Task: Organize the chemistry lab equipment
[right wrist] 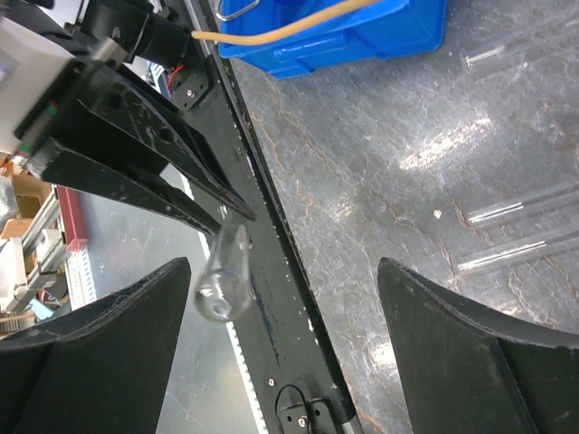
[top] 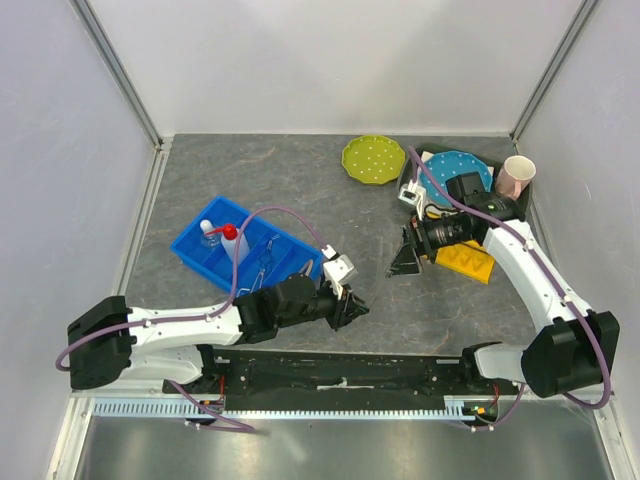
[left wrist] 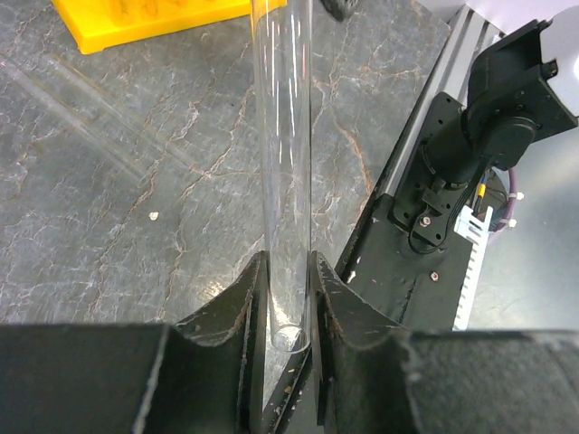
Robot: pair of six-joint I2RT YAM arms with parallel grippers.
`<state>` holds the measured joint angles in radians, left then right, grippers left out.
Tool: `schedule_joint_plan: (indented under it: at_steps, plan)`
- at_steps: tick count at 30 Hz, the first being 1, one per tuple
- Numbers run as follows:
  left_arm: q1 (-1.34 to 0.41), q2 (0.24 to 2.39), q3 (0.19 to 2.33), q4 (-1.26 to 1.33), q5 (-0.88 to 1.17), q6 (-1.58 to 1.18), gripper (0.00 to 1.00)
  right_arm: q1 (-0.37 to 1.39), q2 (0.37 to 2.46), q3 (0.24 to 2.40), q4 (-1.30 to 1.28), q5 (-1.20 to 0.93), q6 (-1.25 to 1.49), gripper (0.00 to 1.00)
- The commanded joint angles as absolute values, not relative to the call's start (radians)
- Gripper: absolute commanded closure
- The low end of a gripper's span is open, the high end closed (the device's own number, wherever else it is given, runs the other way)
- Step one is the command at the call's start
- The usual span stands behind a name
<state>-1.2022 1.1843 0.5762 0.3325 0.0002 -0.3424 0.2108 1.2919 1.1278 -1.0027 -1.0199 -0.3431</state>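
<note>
My left gripper is shut on a thin clear glass tube, which sticks straight out from the jaws above the table. In the right wrist view the tube's open end hangs between the wide-open fingers of my right gripper, close to the left finger and not gripped. Seen from above, the left gripper and right gripper face each other mid-table. The blue bin holds the red-capped squeeze bottle, the small flask, the wire tongs and the tan rubber tube.
More glass tubes lie loose on the dark tabletop. A yellow rack sits under the right arm. At the back right are a green dotted plate, a blue dotted plate and a pink cup.
</note>
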Motion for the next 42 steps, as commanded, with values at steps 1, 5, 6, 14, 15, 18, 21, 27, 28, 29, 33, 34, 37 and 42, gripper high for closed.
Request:
schedule_joint_plan:
  at_steps: [1, 5, 6, 14, 15, 18, 21, 27, 28, 29, 33, 34, 37, 42]
  plan:
    - [-1.210, 1.206, 0.584, 0.402, -0.031, -0.360, 0.86, 0.224, 1.292, 1.204, -0.954, -1.068, -0.293, 0.09]
    - [-1.210, 1.215, 0.597, 0.403, -0.028, -0.356, 0.86, 0.225, 1.298, 1.207, -0.940, -1.065, -0.275, 0.19]
    - [-1.210, 1.216, 0.598, 0.402, -0.028, -0.354, 0.86, 0.227, 1.302, 1.204, -0.937, -1.066, -0.269, 0.23]
    - [-1.210, 1.216, 0.600, 0.391, -0.046, -0.344, 0.86, 0.227, 1.293, 1.189, -0.928, -1.066, -0.252, 0.76]
    - [-1.210, 1.213, 0.600, 0.385, -0.048, -0.342, 0.86, 0.229, 1.290, 1.189, -0.930, -1.066, -0.252, 0.79]
    - [-1.210, 1.207, 0.600, 0.377, -0.060, -0.341, 0.84, 0.227, 1.284, 1.192, -0.928, -1.060, -0.250, 0.88]
    - [-1.210, 1.189, 0.597, 0.367, -0.077, -0.336, 0.79, 0.227, 1.266, 1.197, -0.928, -1.054, -0.247, 0.90]
    - [-1.210, 1.167, 0.621, 0.304, -0.086, -0.333, 0.57, 0.221, 1.213, 1.175, -0.897, -1.048, -0.229, 0.92]
    - [-1.210, 1.164, 0.623, 0.295, -0.084, -0.333, 0.54, 0.218, 1.209, 1.174, -0.894, -1.046, -0.227, 0.92]
    - [-1.209, 1.161, 0.624, 0.291, -0.081, -0.333, 0.49, 0.213, 1.201, 1.173, -0.894, -1.043, -0.227, 0.92]
    - [-1.209, 1.137, 0.632, 0.269, -0.086, -0.337, 0.35, 0.183, 1.183, 1.178, -0.896, -1.025, -0.227, 0.92]
    - [-1.209, 1.129, 0.638, 0.258, -0.093, -0.330, 0.30, 0.176, 1.180, 1.180, -0.897, -1.017, -0.229, 0.92]
    - [-1.209, 1.079, 0.667, 0.177, -0.126, -0.292, 0.20, 0.153, 1.170, 1.199, -0.911, -0.971, -0.250, 0.92]
    - [-1.155, 0.974, 0.739, -0.093, -0.204, -0.212, 0.11, 0.127, 1.189, 1.271, -0.968, -0.873, -0.301, 0.92]
